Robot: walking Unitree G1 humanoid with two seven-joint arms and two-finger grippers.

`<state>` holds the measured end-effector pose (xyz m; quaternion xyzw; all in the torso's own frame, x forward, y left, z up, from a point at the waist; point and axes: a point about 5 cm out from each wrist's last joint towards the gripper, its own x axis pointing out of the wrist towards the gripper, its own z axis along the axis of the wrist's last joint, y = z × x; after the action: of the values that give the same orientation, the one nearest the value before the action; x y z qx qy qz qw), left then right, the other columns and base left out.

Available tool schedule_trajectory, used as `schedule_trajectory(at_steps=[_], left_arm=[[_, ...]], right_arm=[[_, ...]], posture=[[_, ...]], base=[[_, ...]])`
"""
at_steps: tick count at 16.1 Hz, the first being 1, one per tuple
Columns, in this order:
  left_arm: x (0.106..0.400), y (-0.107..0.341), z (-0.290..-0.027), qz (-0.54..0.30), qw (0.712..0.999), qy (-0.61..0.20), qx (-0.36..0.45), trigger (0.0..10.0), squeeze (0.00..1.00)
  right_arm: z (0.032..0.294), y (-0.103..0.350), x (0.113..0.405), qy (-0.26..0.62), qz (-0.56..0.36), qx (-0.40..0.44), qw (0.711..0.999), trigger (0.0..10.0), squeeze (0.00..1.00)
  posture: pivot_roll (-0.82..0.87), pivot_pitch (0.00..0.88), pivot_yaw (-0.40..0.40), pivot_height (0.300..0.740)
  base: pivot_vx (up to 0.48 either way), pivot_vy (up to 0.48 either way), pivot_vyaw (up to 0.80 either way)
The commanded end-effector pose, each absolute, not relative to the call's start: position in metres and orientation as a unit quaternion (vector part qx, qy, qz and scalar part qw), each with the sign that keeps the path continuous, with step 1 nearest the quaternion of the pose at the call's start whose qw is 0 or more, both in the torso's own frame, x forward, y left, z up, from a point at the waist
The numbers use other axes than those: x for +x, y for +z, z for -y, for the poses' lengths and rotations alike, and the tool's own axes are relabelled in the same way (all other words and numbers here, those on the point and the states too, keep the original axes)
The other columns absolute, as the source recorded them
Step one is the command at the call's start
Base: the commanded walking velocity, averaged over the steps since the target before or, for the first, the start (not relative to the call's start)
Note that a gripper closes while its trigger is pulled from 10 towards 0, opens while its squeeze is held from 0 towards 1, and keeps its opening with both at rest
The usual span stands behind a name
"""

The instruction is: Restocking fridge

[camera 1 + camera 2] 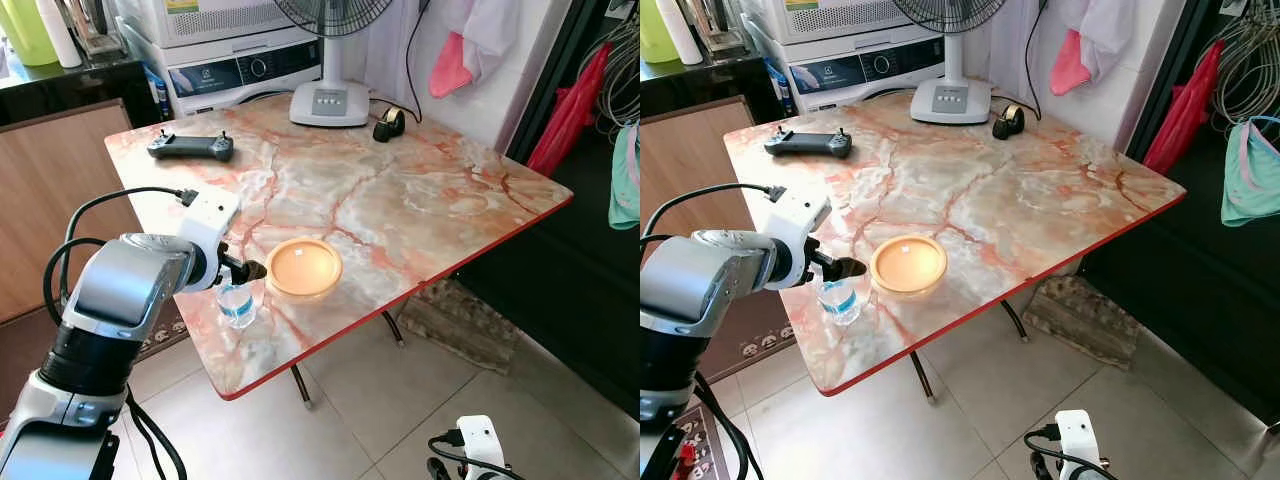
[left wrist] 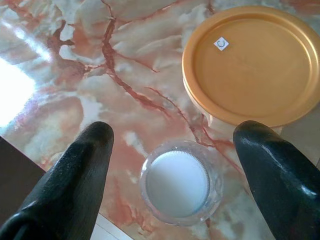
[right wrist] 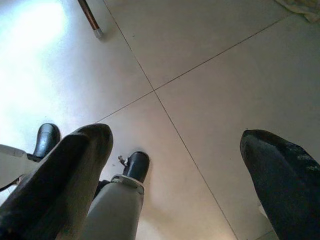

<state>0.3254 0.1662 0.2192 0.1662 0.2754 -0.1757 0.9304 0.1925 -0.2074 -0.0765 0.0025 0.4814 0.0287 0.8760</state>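
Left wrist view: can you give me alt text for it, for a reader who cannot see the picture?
Seen from above, the left gripper hangs open over a small clear water bottle with a white cap, one black finger on each side and neither touching it. The bottle stands on a pink marble-patterned table, right beside an orange lidded container.

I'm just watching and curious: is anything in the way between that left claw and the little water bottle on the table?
Nothing visible blocks it. The left gripper hangs open directly above the water bottle, one finger to each side of its white cap. The orange lidded container stands close beside the bottle, near one finger, but not between them.
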Motion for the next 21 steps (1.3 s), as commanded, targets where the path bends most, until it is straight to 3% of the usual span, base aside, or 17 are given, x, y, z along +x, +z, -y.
schedule_trajectory(at_steps=[1, 21], left_arm=[[0.324, 0.222, -0.169, -0.271, 0.935, -0.168, 0.157, 10.0, 0.00], [0.318, 0.225, -0.182, -0.285, 0.945, -0.134, 0.087, 10.0, 0.00]], right_arm=[[0.209, -0.077, 0.191, 0.029, -0.485, 0.000, 0.874, 10.0, 0.00], [0.209, -0.076, 0.192, 0.031, -0.485, -0.006, 0.874, 10.0, 0.00]], posture=[[0.15, 0.000, -0.034, 0.740], [0.16, 0.000, -0.047, 0.740]], base=[[0.000, 0.000, 0.00], [0.000, 0.000, 0.00]])
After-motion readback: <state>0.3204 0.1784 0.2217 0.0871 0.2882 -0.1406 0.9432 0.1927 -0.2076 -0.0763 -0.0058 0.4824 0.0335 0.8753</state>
